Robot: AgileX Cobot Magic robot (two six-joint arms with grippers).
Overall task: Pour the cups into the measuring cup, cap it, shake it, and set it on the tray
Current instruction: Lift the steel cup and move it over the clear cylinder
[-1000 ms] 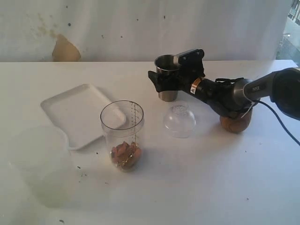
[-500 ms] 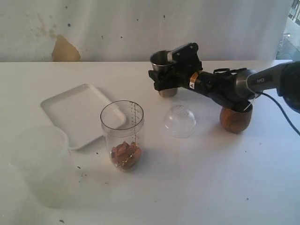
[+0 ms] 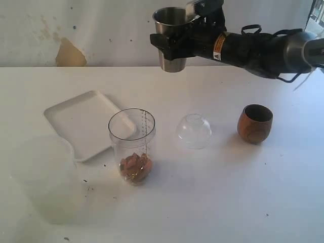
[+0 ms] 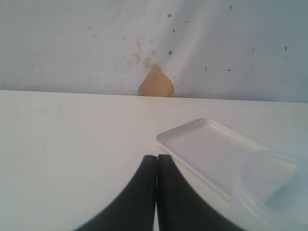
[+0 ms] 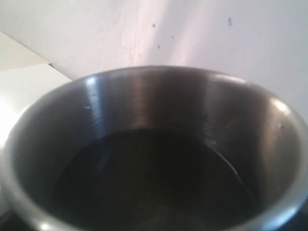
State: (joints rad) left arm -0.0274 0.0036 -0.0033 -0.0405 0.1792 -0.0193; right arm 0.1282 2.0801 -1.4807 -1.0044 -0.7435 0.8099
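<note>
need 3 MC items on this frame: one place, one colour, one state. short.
1. Relative to the measuring cup and the wooden cup, the dome cap is: A) capping the first B) on the table between them C) inside the second
2. The tray is: A) black B) blue C) white
3. The steel tumbler is: A) held in the air by the right gripper B) standing on the table C) lying on its side
Key: 1 B, it sits on bare tabletop between them. 2 C, rim and floor are white. 3 A, the jaws clamp it above the tabletop.
</note>
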